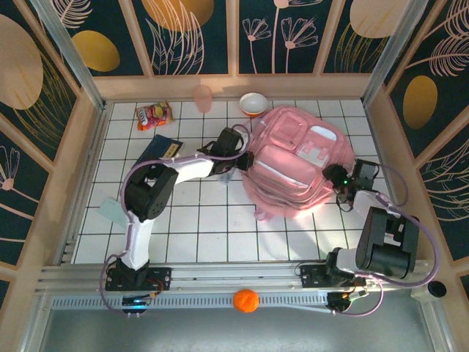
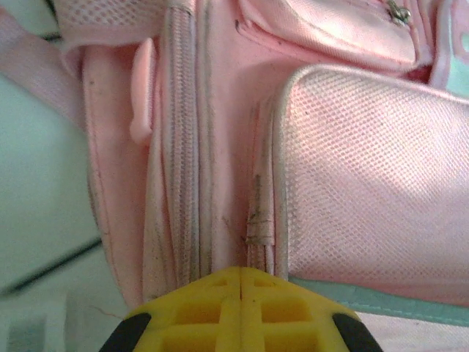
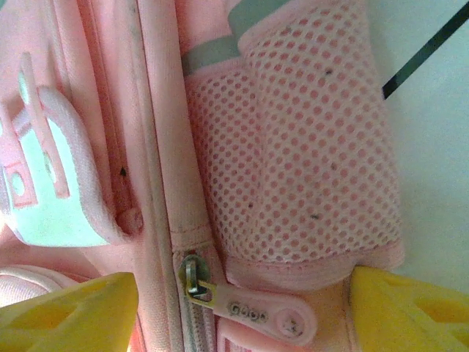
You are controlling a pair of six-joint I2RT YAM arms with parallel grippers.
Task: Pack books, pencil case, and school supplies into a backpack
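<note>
Backpack (image 1: 297, 165) looks zipped, book (image 1: 163, 147) unpacked on its left. Left gripper (image 2: 240, 293) closed; right gripper (image 3: 243, 293) wide around the zipper pull (image 3: 264, 317).

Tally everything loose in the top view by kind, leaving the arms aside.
backpack: 1
book: 1
snack packet: 1
cup: 1
bowl: 1
ball, on the front rail: 1
pale flat item, kind unclear: 1
clear packet: 1
Total: 8

Book (image 1: 163, 147) left of backpack (image 1: 297, 165), bowl (image 1: 253, 103) behind.
</note>
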